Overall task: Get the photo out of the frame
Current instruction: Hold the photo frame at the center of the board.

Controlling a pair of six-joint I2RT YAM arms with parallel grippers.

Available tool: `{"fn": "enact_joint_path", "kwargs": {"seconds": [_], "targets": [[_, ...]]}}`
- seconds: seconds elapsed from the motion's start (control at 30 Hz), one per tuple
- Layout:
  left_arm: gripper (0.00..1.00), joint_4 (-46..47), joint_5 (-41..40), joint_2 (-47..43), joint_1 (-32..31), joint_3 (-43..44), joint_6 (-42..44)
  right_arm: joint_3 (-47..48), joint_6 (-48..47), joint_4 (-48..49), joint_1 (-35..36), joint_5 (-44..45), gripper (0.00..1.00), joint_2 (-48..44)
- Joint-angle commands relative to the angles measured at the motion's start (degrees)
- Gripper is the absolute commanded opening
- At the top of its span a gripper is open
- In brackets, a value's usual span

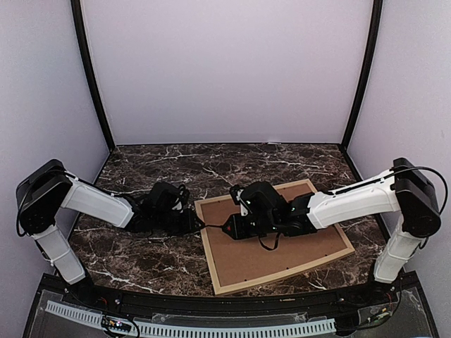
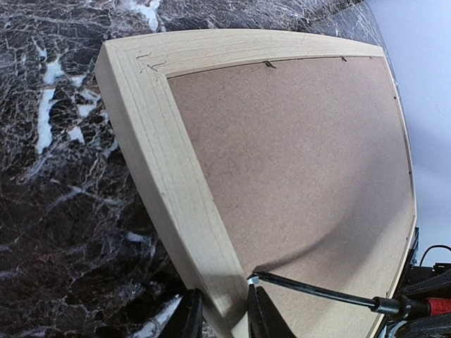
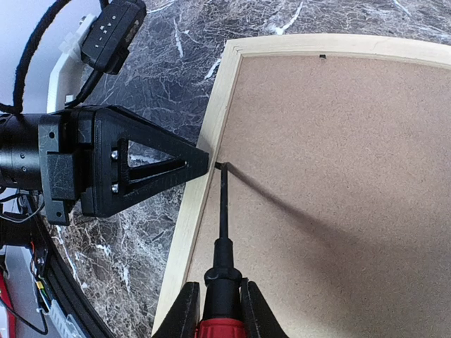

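Observation:
The frame [image 1: 206,246] of light wood lies face down on the marble table, its brown backing board [image 1: 296,253] facing up. The photo is hidden under that board. My left gripper [image 2: 220,310] is shut on the frame's left rail [image 2: 169,162], one finger on each side of it. My right gripper [image 3: 216,303] is shut on a red-handled screwdriver [image 3: 224,232]. The screwdriver's black tip rests on a small metal tab [image 3: 218,166] where the board [image 3: 338,190] meets the left rail [image 3: 184,239], right beside the left gripper's finger [image 3: 141,165].
More small tabs [image 2: 269,64] sit along the frame's far rail. Both arms meet over the frame's left side [image 1: 232,222]. White walls enclose the dark marble table [image 1: 141,260] at the back and sides.

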Motion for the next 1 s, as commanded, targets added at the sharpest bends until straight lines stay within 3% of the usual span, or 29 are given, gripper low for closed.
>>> {"fn": "enact_joint_path", "kwargs": {"seconds": [0.0, 0.97], "targets": [[0.24, -0.9, 0.2, 1.2, 0.1, -0.1, -0.2, -0.3, 2.4, 8.9, 0.7, -7.4, 0.0, 0.0], [0.15, 3.6, 2.0, 2.2, 0.2, -2.5, -1.7, 0.1, 5.0, 10.5, 1.1, -9.4, 0.0, 0.3]]}}
